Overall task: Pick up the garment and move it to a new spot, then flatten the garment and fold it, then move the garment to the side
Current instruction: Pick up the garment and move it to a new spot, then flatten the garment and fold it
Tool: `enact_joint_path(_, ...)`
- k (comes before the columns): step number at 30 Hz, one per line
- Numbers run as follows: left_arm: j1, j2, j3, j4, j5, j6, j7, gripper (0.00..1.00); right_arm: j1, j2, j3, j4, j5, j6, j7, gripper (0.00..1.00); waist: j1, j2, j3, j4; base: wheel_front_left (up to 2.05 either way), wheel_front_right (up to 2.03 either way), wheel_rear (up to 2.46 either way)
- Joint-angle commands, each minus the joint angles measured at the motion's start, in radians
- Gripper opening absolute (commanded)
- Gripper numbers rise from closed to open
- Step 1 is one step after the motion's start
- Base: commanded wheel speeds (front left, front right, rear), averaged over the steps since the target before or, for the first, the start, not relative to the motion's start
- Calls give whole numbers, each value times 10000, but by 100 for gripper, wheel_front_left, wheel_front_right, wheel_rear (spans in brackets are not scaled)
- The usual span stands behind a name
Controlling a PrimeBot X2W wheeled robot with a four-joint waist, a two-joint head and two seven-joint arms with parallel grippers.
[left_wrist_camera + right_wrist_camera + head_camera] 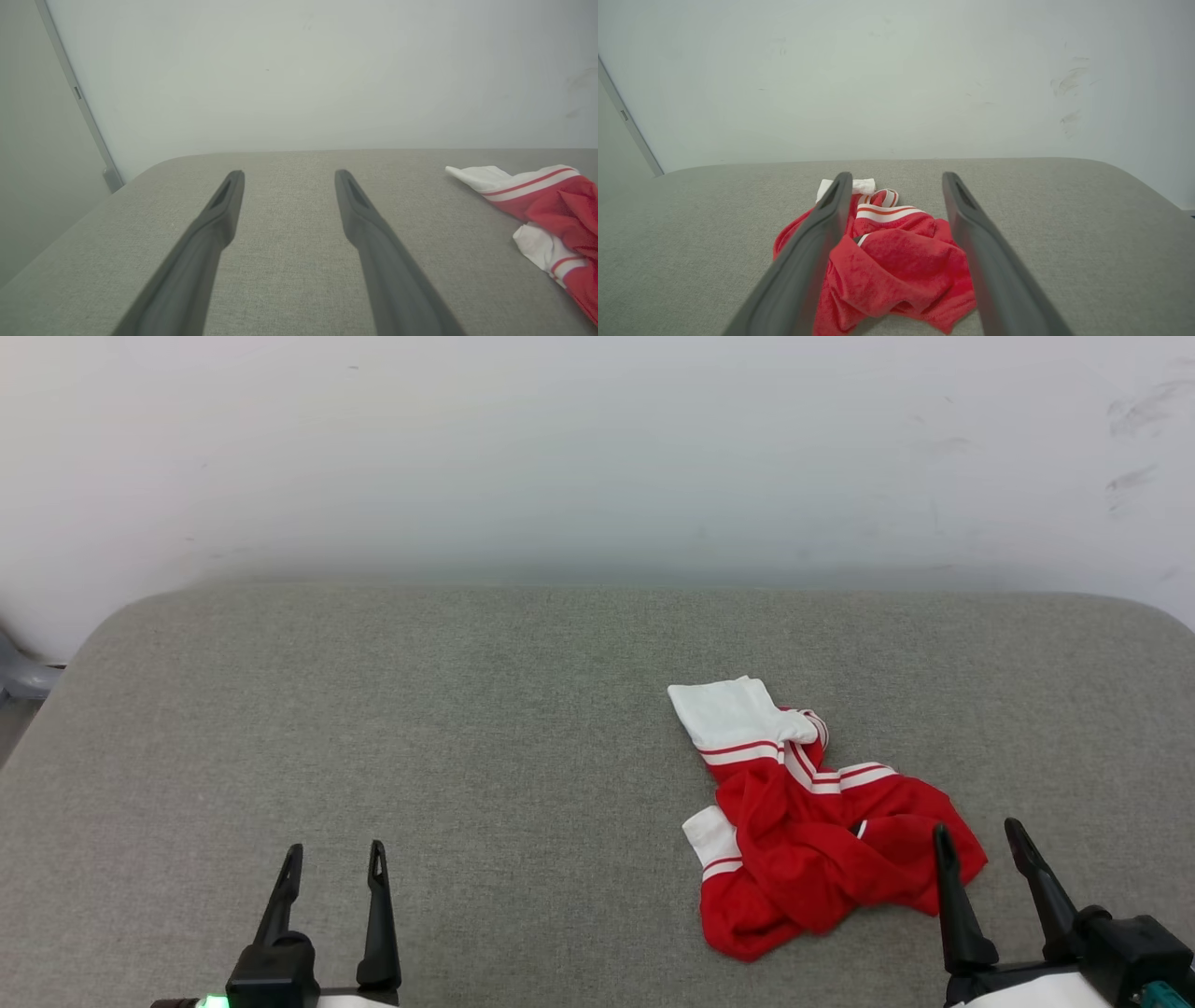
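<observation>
Red jersey tee, the garment (812, 831), is crumpled in a heap on the grey padded surface (467, 709), right in front of the right gripper (977, 826). White sleeves and striped trim are on the side of the heap away from that gripper.

Right gripper fingers are spread wide with nothing between them, lined up over the heap's near edge. They don't touch the cloth. Left gripper (336, 847) is also spread and empty, well apart from the right gripper, over bare padding.

Pickup not started.

Risks:
- Pinching only a top fold could let the rest drag or slip out.
- Grabbing several bunched layers could make flattening harder.
- Going too deep could snag the soft padding.
- A trailing sleeve could catch under the heap.
</observation>
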Motion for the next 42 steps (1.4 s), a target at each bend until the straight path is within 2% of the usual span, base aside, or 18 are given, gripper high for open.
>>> enact_joint_path(1,166,-80,101,31,104,-91,-26,100,120,17,15,31,44,-7,-24,100,0,0,-11,16,0,0,0)
enact_joint_path(13,290,-481,597,260,468,-675,-26,100,126,17,69,75,44,-7,-24,100,0,0,-55,79,0,0,0)
enact_joint_path(28,166,-787,984,461,751,-1138,-26,100,70,17,77,104,-2,-7,-24,100,0,0,-77,53,0,0,0)
enact_joint_path(34,-817,-557,1107,695,676,-1759,-26,100,-108,17,162,74,-36,-7,-24,100,0,0,36,-51,0,0,0)
enact_joint_path(35,-817,-557,1107,695,676,-1759,-26,100,-108,17,162,74,-36,-7,-24,100,0,0,36,-51,0,0,0)
enact_joint_path(36,-1399,-413,1156,805,624,-2040,-26,100,-173,17,194,53,-75,-7,-24,100,0,0,105,-146,0,0,0)
enact_joint_path(40,-2543,-62,1095,1331,596,-2668,-25,100,-307,15,279,37,-122,-7,-24,100,0,0,286,-444,0,0,0)
enact_joint_path(42,-2853,27,1044,1461,592,-2800,-26,100,-332,15,306,39,-146,-7,-24,100,0,0,335,-535,0,0,0)
